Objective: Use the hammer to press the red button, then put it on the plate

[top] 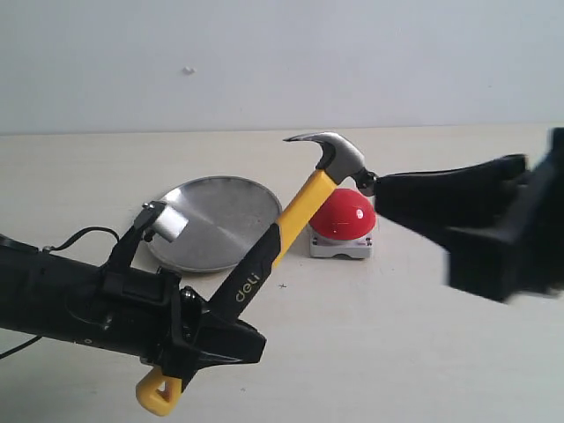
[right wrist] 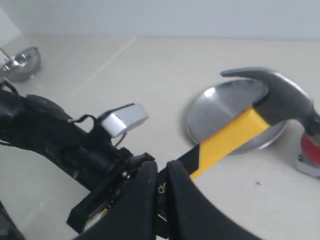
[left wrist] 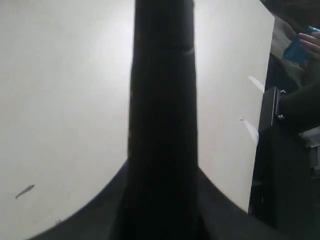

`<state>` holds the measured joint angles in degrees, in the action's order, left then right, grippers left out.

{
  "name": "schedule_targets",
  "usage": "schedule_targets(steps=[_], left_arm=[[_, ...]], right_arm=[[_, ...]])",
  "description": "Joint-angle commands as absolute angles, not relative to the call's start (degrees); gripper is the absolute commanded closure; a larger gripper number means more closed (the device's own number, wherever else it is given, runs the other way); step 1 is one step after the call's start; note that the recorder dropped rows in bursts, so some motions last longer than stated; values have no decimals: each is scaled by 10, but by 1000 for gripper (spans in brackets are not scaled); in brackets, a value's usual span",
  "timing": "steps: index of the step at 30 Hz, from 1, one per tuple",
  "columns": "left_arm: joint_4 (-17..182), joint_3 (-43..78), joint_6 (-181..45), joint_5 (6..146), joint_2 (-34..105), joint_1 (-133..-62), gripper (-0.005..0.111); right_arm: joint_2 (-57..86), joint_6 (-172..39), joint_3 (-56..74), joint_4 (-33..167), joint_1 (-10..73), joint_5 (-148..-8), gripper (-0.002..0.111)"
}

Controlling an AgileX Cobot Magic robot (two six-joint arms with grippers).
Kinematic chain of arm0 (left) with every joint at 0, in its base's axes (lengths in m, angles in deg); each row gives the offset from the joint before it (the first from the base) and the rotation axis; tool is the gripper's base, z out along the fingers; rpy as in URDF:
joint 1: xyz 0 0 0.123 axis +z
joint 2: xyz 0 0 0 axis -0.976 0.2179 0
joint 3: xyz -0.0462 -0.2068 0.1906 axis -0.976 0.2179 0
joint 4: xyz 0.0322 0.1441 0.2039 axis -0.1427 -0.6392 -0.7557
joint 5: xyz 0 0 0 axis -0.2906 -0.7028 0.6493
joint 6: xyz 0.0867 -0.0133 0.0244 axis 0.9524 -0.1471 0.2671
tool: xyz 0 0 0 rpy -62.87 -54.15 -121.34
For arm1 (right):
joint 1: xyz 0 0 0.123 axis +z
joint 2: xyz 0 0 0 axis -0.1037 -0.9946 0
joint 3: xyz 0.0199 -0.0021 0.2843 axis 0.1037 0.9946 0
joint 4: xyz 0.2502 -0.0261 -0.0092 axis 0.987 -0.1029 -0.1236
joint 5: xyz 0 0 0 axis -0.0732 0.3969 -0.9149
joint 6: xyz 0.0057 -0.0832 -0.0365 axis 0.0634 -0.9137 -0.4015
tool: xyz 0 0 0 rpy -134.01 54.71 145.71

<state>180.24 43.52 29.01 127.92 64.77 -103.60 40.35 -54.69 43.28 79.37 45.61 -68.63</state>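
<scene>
L claw (top: 204, 339) is clamped on the hammer (top: 304, 203) low on its handle, w/ the head up over the button (top: 345, 216); contact unclear. The plate (top: 211, 220) lies just beside the button, behind the handle. R claw (top: 379, 183), by the head, looks pinched nearly closed, holding nothing. Best: tip the head straight down onto dome centre, slowly, so it can't skid off.

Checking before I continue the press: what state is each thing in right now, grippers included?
hammer: raised, tilted, head up
red button: below hammer head, contact unclear
plate: empty, lying flat
left gripper: shut on hammer
right gripper: shut, holding nothing
</scene>
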Motion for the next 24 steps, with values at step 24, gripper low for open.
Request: schedule_targets(steps=[24], left_arm=[[1825,368,298,1304,612,-1035,107]], right_arm=[[854,-311,657,473,456,-658,108]])
